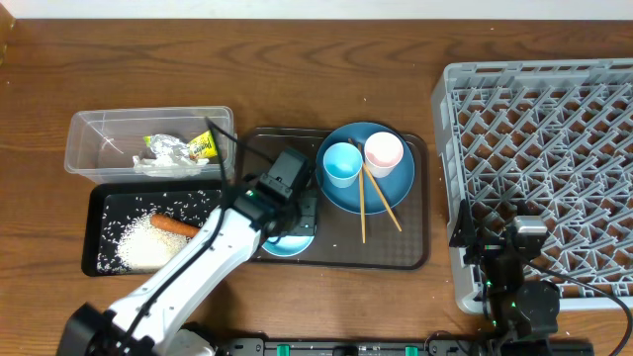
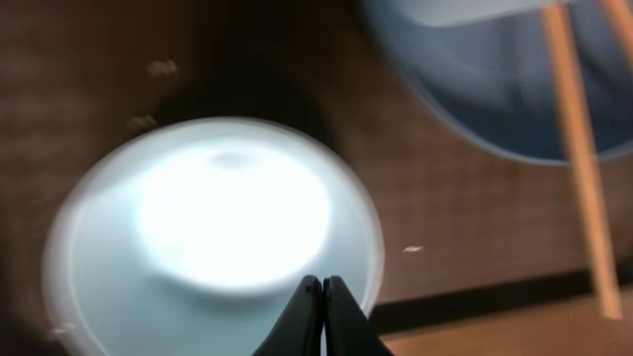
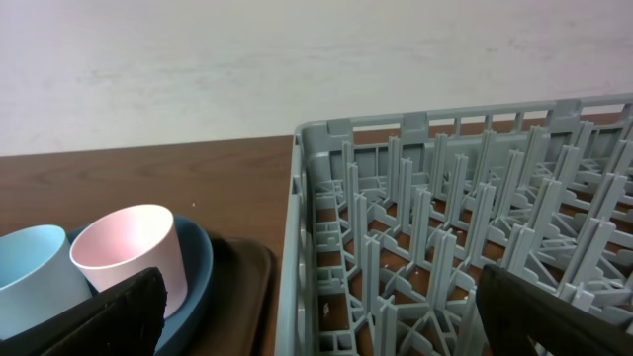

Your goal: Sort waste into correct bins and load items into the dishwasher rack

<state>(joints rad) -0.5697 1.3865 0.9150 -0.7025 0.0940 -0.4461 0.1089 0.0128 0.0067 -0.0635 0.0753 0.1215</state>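
Left wrist view: your left gripper (image 2: 322, 297), tips pressed together on nothing, hangs over the light-blue bowl (image 2: 218, 237) on the brown serving tray (image 1: 415, 252).

- On the tray's right half: dark-blue plate (image 1: 396, 188) with light-blue cup (image 1: 342, 163), pink cup (image 1: 384, 151) and chopsticks (image 1: 363, 213).
- Left of the tray: clear tub (image 1: 94, 133) holding the snack wrapper (image 1: 183, 148); black tray (image 1: 99, 203) holding the carrot (image 1: 173, 225) and rice (image 1: 138, 242).
- Right of the tray: grey rack (image 1: 554, 119), with your right gripper (image 3: 318, 287) spread wide.

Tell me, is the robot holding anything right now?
Nothing, it seems. The left gripper is shut, tips together, over the round light-blue bowl; the right gripper is open and empty by the grey plastic lattice rack.
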